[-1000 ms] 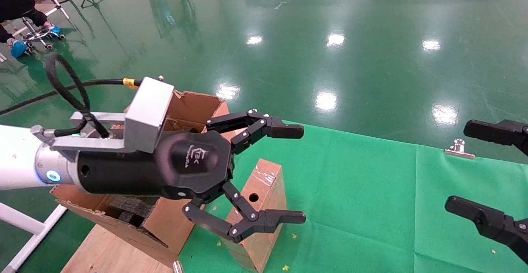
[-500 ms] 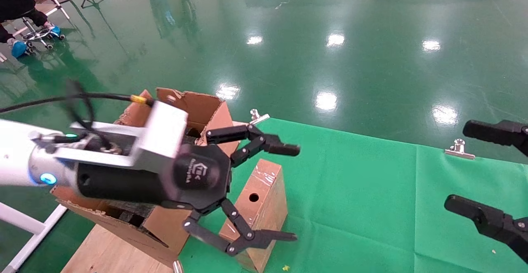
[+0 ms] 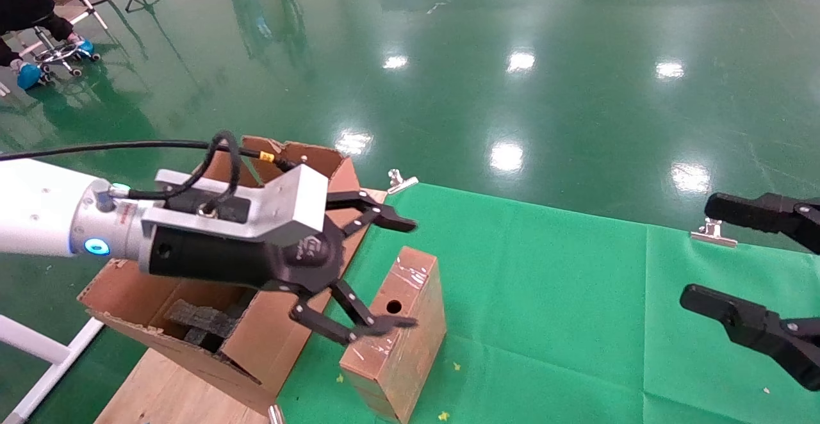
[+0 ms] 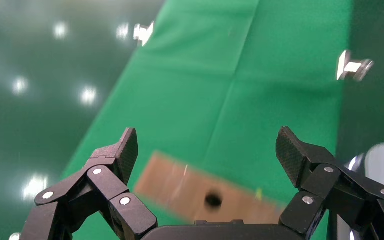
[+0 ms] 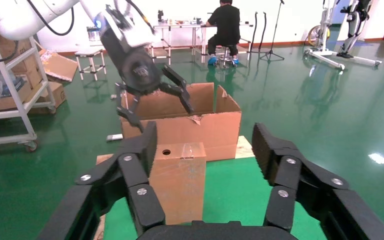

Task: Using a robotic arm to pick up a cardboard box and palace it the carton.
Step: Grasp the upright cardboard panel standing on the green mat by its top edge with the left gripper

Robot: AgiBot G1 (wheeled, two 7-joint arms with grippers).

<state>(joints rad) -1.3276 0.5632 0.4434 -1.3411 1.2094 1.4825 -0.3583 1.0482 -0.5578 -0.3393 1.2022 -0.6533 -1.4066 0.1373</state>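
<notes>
Fingers (image 3: 394,224) on my left gripper (image 3: 395,273) spread wide, empty, straddling above cardboard box (image 3: 398,339) beside carton (image 3: 269,341); right gripper (image 3: 708,251) parked well apart, also wide open.

The robotic arm (image 3: 45,209) is white with a silver wrist, a glowing blue ring and a black cable; its left gripper (image 3: 391,273) is black; the cardboard box (image 3: 397,341) is plain brown with glossy clear tape and a dark round hole; the carton (image 3: 269,341) is brown, with black foam (image 3: 202,321) inside; the tabletop (image 3: 551,321) cloth is bright green; the floor (image 3: 448,59) is glossy dark green; the right gripper (image 3: 749,264) is black.
</notes>
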